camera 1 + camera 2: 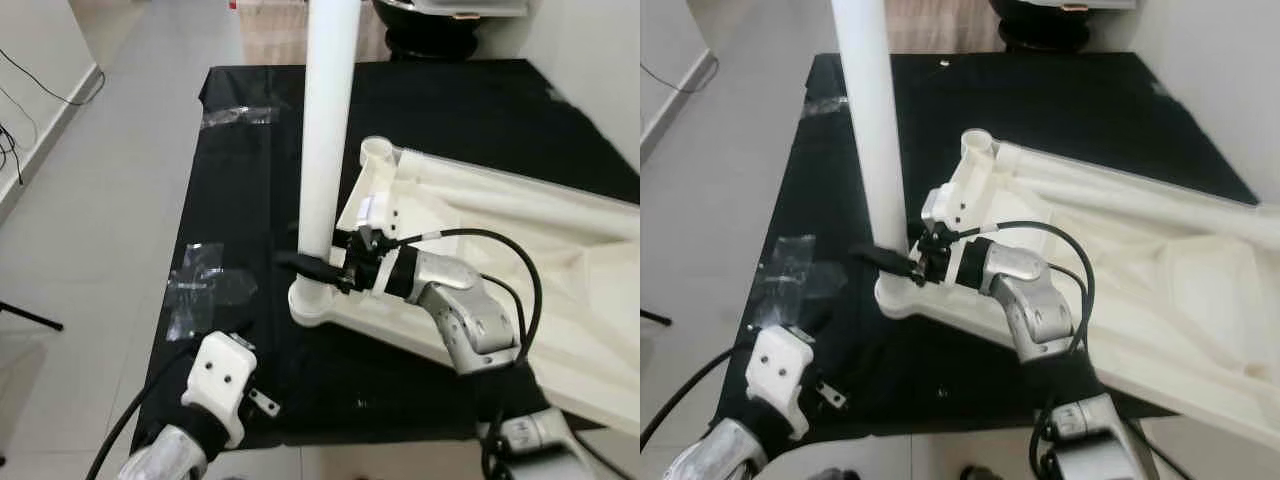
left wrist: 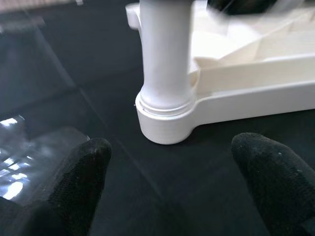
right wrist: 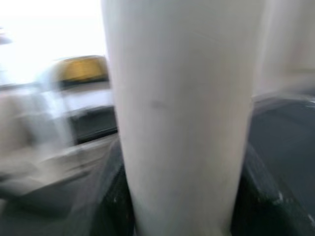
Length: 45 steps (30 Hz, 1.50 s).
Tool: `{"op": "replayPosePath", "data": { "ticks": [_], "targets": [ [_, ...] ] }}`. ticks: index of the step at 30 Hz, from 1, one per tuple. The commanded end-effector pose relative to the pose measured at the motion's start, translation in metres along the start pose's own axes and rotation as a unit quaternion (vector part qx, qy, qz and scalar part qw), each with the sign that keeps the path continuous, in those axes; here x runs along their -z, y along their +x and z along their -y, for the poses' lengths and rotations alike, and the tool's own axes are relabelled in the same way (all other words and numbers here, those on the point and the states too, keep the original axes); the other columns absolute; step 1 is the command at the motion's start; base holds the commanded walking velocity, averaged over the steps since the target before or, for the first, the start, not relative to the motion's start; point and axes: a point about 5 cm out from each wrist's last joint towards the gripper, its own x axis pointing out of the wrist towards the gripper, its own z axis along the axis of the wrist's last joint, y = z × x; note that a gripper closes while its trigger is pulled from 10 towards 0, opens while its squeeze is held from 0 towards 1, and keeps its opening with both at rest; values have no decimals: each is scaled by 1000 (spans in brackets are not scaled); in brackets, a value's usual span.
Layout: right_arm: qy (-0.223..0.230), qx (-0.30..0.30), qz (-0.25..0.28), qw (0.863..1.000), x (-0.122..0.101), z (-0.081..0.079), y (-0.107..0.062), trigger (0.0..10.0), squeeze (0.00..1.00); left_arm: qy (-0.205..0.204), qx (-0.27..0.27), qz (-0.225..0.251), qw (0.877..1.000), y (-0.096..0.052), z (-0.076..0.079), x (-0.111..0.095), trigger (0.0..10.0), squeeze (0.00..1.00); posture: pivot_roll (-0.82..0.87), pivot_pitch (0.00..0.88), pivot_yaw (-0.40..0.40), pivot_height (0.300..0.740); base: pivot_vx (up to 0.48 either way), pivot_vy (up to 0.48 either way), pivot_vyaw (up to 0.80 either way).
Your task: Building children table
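The white table leg point(image 1: 328, 130) runs out of the top of the head views, so its upper end is cut off, and the right wrist view is blurred, with little to make out beyond the pale tube close to the lens and dark fingers point(image 3: 115, 206) at either side of it. The leg stands upright in a round corner socket point(image 2: 165, 125) of the white tabletop point(image 1: 520, 250), which lies underside up on the black-covered bench point(image 1: 240, 180); the tabletop's far right part is cut off at the frame edge. The right gripper point(image 1: 318, 268) reaches in from the right and pinches the leg just above the socket. The left gripper point(image 2: 172, 167) hovers low over the black cover near the socket, its fingers point(image 2: 81, 172) spread wide apart and touching nothing. Crumpled clear plastic point(image 1: 205, 285) lies on the cover to the left of the leg.
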Motion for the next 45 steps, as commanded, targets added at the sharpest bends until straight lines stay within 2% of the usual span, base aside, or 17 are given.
{"op": "replayPosePath", "data": {
  "ticks": [1, 4, 8, 9, 11, 12, 15, 16, 18, 20, 22, 23, 27, 35, 36, 37, 45],
  "targets": [
    [2, 248, -148, 957, 43, 21, -44, 0, 0, 0, -5, 12, 1000, -10, 1, -14, 10000, 0, 54, 187, -46, 740, 0, 0, 0],
    [-2, 285, -155, 946, 43, 16, -51, 0, 0, -2, -8, 18, 1000, -14, 1, -20, 10000, 0, 58, 185, -42, 740, 0, 0, 0],
    [2, 229, -138, 964, 33, 8, -29, 0, 0, -4, -27, 19, 999, -30, -6, -33, 10000, 0, 61, 148, -32, 740, 0, 0, 0],
    [-4, 214, -141, 967, 32, 9, -24, 6980, 0, -8, -26, 14, 1000, -32, -5, -33, 10000, 0, 66, 144, -32, 740, 0, 0, 0],
    [-9, 207, -143, 968, 31, 9, -21, 6980, 0, -10, -24, 10, 1000, -33, -4, -32, 10000, 0, 68, 141, -32, 740, 0, 0, 0],
    [-8, 211, -140, 967, 28, 11, -17, 10000, 0, -16, -27, 3, 1000, -36, -3, -31, 10000, 0, 70, 135, -33, 740, 0, 0, 0],
    [7, 189, -124, 974, 23, 15, -11, 10000, 0, -22, -32, -6, 999, -39, -3, -29, 10000, 0, 75, 132, -32, 740, 0, 0, 0],
    [31, 145, -102, 984, 16, 17, -5, 10000, 925, -29, -37, -18, 999, -42, -3, -27, 10000, 0, 80, 129, -30, 740, 0, 0, 0],
    [50, 91, -76, 992, 7, 19, -1, 10000, 1000, -38, -41, -27, 998, -46, -3, -25, 10000, 0, 82, 129, -30, 740, 0, 0, 0],
    [59, -49, -33, 997, -8, 22, -3, 10000, 1000, -47, -42, -40, 997, -51, -2, -23, 10000, 0, 93, 131, -34, 740, 0, 0, 0],
    [59, -49, -33, 997, -8, 22, -3, 10000, 1000, -47, -42, -40, 997, -51, -2, -23, 10000, 0, 93, 131, -34, 740, 0, 0, 0],
    [51, -121, -23, 991, -13, 31, -6, 10000, 0, -52, -41, -44, 997, -54, -1, -22, 10000, 0, 106, 133, -39, 740, 0, 0, 0],
    [30, -159, -33, 986, -11, 43, -5, 10000, 0, -54, -41, -42, 997, -57, 0, -22, 10000, 0, 114, 134, -43, 740, 0, 0, 0],
    [99, -237, -35, 966, -3, 56, 0, 10000, 0, -70, -41, -41, 996, -59, 2, -21, 10000, 0, 123, 127, -40, 740, 0, 0, 0],
    [104, -237, -35, 965, -2, 59, 2, 3020, 0, -72, -41, -40, 996, -59, 2, -21, 10000, 0, 126, 126, -43, 740, 0, 0, 0],
    [112, -247, -32, 962, -3, 60, 2, 0, 0, -73, -40, -40, 996, -58, 2, -21, 10000, 0, 126, 127, -44, 740, 0, 0, 0],
    [110, -276, -25, 954, -2, 63, -5, 0, 0, -73, -39, -40, 996, -58, 2, -22, 10000, 0, 123, 125, -44, 740, 0, 0, 0]
  ]
}}
